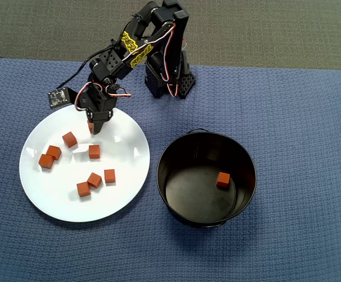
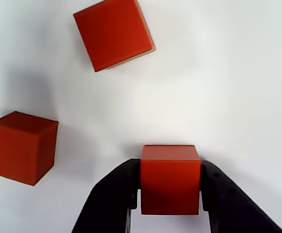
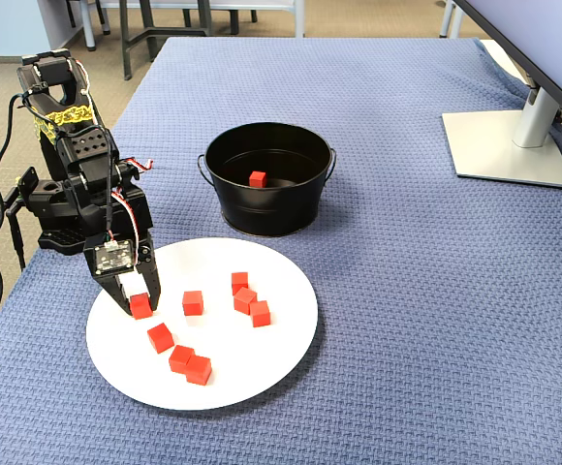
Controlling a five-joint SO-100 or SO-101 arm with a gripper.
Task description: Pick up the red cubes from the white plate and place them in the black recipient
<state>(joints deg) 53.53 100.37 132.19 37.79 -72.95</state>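
The white plate lies at the left of the overhead view with several red cubes scattered on it. My gripper points down over the plate's far rim area and is shut on one red cube, which sits squarely between both black fingers. Whether that cube touches the plate I cannot tell. In the wrist view two more cubes lie ahead and to the left. The black recipient stands right of the plate, with one red cube inside. The fixed view shows the gripper at the plate's left side and the recipient behind.
The arm's base stands at the far edge of the blue cloth, behind plate and pot. A monitor stand sits at the far right in the fixed view. The table's left edge runs close beside the arm.
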